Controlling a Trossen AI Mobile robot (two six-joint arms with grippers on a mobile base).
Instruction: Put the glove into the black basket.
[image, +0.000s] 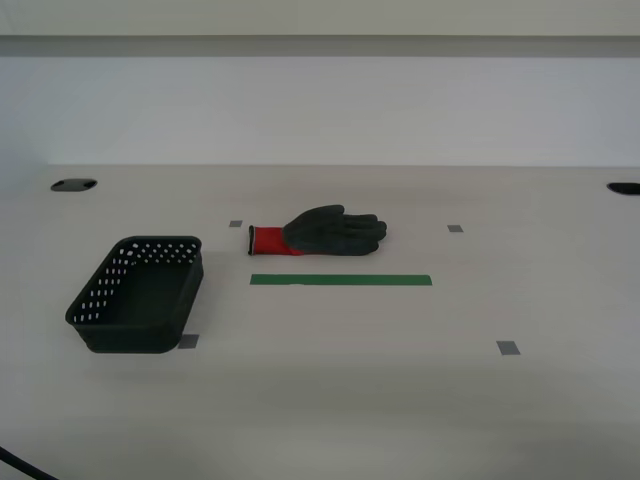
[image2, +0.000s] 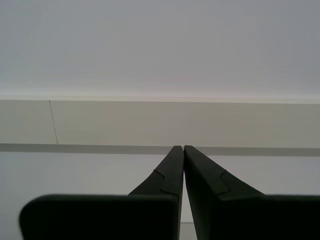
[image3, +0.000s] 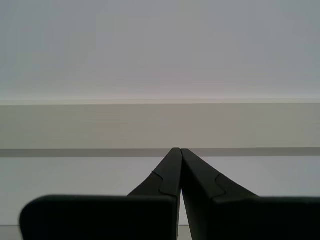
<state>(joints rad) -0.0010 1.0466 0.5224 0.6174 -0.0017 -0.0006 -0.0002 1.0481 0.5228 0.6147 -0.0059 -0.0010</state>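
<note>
Black basket (image: 137, 295) sits apart from our glove (image: 320, 232) on the counter (image: 400, 400); first pincer (image3: 177, 149) and second pincer (image2: 180, 147) both pressed together, empty.

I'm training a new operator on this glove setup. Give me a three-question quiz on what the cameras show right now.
1. True or false: the glove lies inside the black basket.
2. The green tape strip lies: A) under the basket, B) just in front of the glove, C) on the wall?
3. Are my first gripper and my second gripper open or shut?

Key: 1 false; 2 B; 3 both shut, holding nothing.
</note>
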